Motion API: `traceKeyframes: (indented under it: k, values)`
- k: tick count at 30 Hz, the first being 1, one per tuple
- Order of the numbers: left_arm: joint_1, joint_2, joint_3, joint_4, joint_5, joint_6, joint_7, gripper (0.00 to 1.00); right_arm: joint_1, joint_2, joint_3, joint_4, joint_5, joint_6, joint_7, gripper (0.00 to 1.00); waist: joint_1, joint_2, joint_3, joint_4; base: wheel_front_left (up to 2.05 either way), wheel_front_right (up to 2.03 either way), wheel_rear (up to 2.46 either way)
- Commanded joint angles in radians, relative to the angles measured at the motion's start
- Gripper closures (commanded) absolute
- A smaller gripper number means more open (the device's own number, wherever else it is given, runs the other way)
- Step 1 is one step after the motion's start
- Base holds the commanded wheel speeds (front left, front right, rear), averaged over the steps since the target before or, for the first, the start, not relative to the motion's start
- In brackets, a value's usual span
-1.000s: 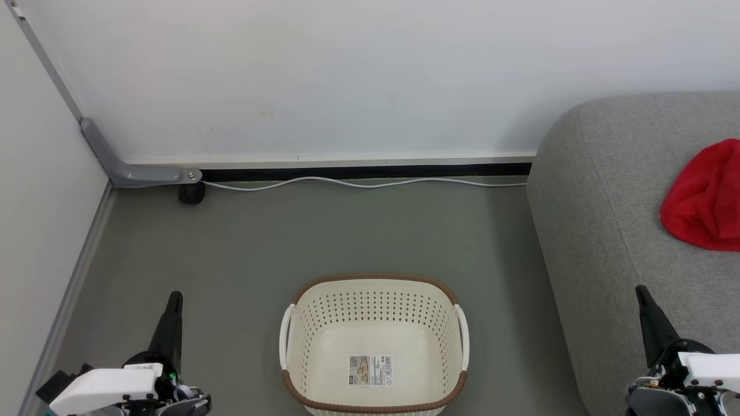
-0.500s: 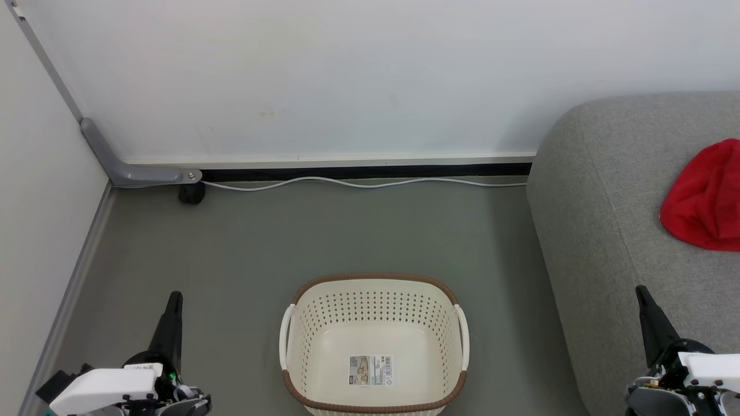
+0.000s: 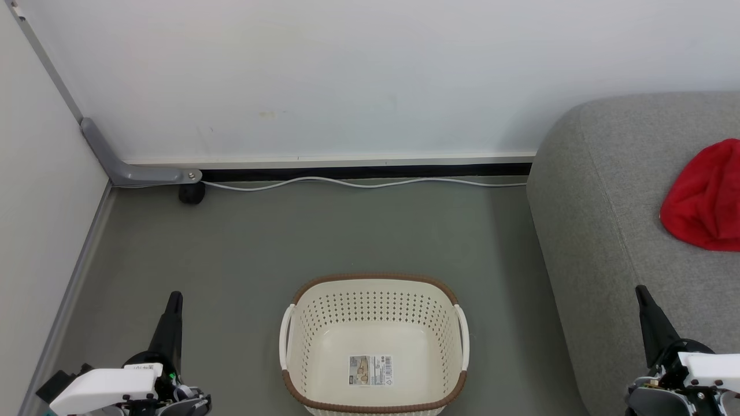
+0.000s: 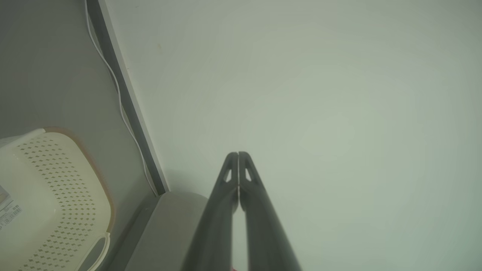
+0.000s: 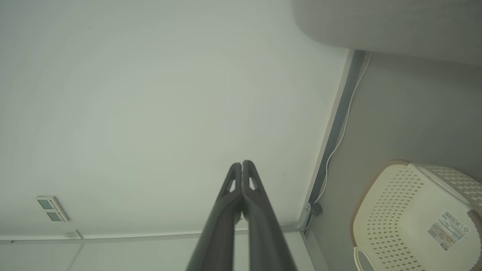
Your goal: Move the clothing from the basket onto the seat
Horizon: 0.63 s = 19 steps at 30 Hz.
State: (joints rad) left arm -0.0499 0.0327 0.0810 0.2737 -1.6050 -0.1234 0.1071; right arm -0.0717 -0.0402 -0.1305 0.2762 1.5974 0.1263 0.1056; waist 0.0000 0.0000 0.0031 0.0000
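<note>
The basket [image 3: 376,278] stands on the floor [image 3: 324,237] between both grippers, its bottom label showing, with open floor running to the wall. The left gripper [image 3: 174,296] and right gripper [image 3: 640,290] point forward, both closed on nothing. Further off, red clothing [image 3: 705,199] lies bunched on the grey sofa [image 3: 601,190].

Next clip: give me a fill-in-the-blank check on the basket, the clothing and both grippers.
1. The basket, with a label on its bottom, is ____ of garments.
2. The clothing lying on the seat is ____ in colour.
3. The left gripper and the right gripper each have their two fingers ____.
Missing words: empty; red; shut.
</note>
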Motion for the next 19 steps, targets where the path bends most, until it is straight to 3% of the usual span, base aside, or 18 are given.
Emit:
traceKeyframes:
  k: [1,19]
  values:
    - [-0.058,0.018,0.033,-0.029,-0.004,-0.007,0.006,1.0,-0.036,-0.01,0.017,-0.031,0.011,0.004,0.008,1.0,0.0,0.0,0.0,0.0,0.0,0.0,0.0]
    - [-0.058,0.018,0.033,-0.029,-0.004,-0.007,0.006,1.0,-0.036,-0.01,0.017,-0.031,0.011,0.004,0.008,1.0,0.0,0.0,0.0,0.0,0.0,0.0,0.0]
